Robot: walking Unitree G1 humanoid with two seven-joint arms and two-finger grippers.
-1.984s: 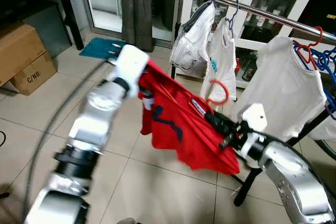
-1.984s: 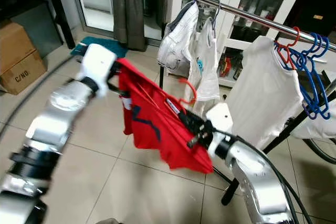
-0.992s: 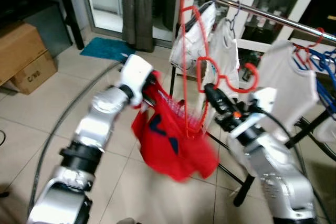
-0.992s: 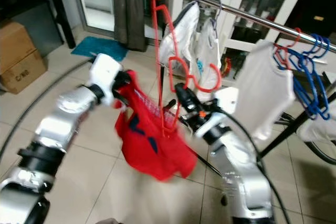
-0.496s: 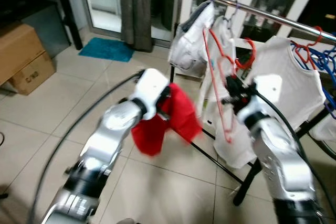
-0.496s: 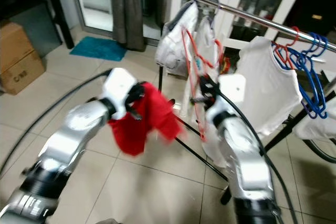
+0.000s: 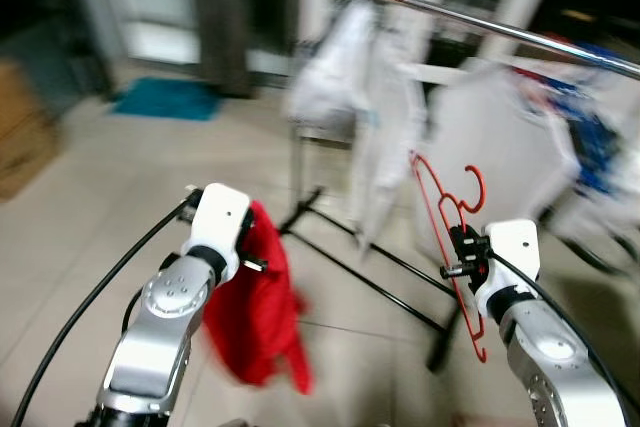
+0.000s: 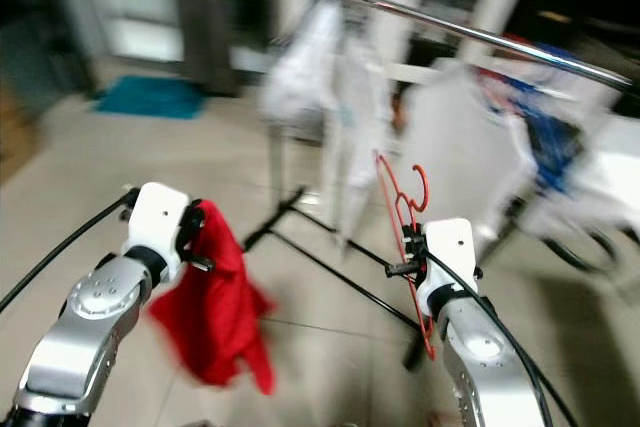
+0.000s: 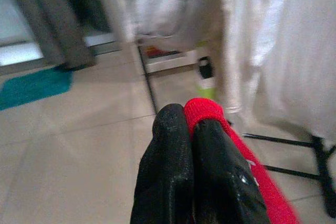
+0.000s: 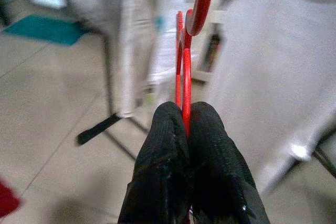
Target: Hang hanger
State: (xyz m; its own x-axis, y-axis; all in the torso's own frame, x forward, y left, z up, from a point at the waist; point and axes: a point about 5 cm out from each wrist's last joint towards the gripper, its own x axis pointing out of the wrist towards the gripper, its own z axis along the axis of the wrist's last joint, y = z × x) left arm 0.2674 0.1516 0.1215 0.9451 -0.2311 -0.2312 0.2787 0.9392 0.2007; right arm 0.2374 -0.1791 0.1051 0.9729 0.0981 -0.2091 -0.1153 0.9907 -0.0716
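My right gripper is shut on the neck of a bare red hanger, held upright with its hook up, in front of and below the clothes rail. The hanger's frame runs down past the wrist. My left gripper is shut on the edge of a red garment, which dangles loose from it over the floor, left of the rack and apart from the hanger. The head views are blurred.
White garments and a white shirt hang on the rail, with blue hangers at its right end. The rack's black legs spread across the tiled floor between my arms. A teal mat lies at the back left.
The red garment has come off the hanger. My left arm has dropped with it to the left. My right gripper has lowered the bare hanger away from the rail. The camera has shifted.
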